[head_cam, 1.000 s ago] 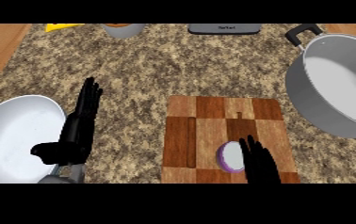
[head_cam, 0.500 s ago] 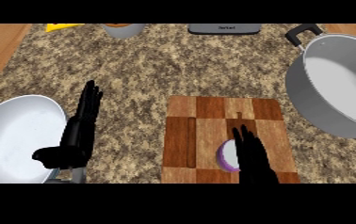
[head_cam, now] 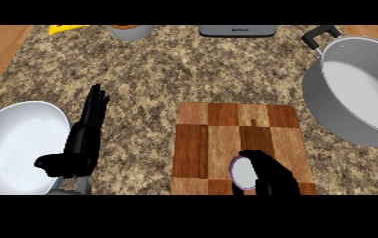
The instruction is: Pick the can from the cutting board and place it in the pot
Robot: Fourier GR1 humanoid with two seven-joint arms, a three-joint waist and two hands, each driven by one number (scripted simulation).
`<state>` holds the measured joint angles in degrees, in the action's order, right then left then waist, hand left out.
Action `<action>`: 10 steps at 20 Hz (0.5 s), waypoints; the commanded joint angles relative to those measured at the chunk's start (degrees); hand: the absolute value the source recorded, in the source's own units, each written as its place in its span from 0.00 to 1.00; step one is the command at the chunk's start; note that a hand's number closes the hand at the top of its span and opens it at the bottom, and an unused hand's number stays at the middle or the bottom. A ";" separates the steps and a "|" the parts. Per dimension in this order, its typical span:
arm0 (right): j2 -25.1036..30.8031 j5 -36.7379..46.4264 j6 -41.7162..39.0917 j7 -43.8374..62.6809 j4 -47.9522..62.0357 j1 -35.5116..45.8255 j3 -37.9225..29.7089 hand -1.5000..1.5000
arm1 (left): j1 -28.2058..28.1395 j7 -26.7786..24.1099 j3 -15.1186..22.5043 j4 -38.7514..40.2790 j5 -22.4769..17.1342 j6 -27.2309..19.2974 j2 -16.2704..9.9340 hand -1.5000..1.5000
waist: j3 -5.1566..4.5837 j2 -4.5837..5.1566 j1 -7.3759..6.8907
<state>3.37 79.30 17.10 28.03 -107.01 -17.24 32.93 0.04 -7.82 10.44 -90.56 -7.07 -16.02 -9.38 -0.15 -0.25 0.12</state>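
Note:
A can [head_cam: 242,172] with a white top and purple rim stands near the front edge of the wooden cutting board [head_cam: 218,139]. My right hand [head_cam: 272,174] is at the can's right side, its fingers curled round it, hiding most of the can's body. The big grey pot [head_cam: 347,94] with a black handle sits at the right edge of the counter, close beside the board. At the lower left my left hand [head_cam: 83,141] rests open, fingers straight and pointing away, beside a white plate.
A white plate [head_cam: 26,149] lies at the left edge. Along the back stand a yellow item [head_cam: 65,29], a small grey bowl [head_cam: 131,31] and a grey appliance [head_cam: 236,30]. Speckled granite counter [head_cam: 184,72] lies between the board and the pot.
My right hand's fingers, straight and raised beside the can before, have curled down round it. The left hand has barely shifted.

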 commanded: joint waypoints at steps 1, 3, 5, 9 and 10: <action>0.93 0.46 1.17 -0.84 2.30 2.08 -1.01 1.00 | -0.47 -2.32 -0.94 2.35 0.35 1.61 1.70 0.50 | 0.14 0.22 -0.05; -2.42 3.68 4.09 0.69 5.15 2.48 2.10 1.00 | 1.67 -2.98 -3.11 5.35 0.17 2.91 0.73 0.50 | 0.14 0.24 0.00; -3.24 -5.83 -3.90 9.10 9.21 14.36 -16.48 1.00 | 1.08 -2.06 -0.97 2.01 0.28 2.15 0.49 0.50 | 0.18 1.51 -1.98; -3.33 -8.15 -5.65 20.40 10.43 15.40 -26.26 1.00 | 1.57 -1.95 -0.61 0.09 0.26 1.98 0.70 0.50 | 0.28 3.85 -2.48; -3.34 -8.02 -6.85 22.37 11.97 17.71 -28.30 1.00 | 1.91 -2.06 -0.56 0.43 0.17 2.53 0.46 0.50 | 0.11 4.16 -3.23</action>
<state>0.29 72.82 12.60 42.30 -99.05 -4.49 13.75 1.32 -9.53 9.67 -89.90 -7.02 -13.94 -8.76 -0.04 2.20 -2.00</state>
